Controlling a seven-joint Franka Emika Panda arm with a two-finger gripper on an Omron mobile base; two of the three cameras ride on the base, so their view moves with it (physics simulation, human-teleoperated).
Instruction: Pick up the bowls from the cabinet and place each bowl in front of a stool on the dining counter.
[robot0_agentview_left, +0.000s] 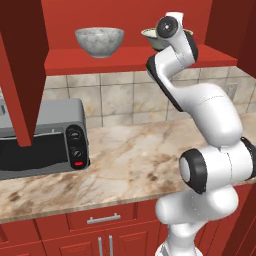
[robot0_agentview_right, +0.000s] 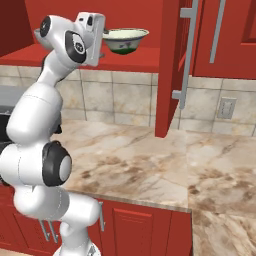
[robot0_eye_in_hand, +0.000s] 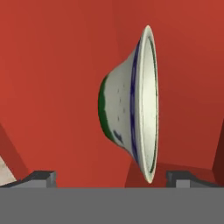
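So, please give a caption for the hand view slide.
Open jaws approach the cream bowl, seen rolled sideways, inside the red cabinet.

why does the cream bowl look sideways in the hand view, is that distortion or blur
No distortion: the hand view rolls with the hand, so the cream bowl appears on edge, sharp and evenly lit; right base view shows the same bowl upright on the shelf, beside the pincer; left base view is crisp too, with the arm hiding most of it.

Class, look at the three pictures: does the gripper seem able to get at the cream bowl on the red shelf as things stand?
Probably yes. The open gripper faces the cream bowl on the shelf, the door stands open, and nothing lies between them.
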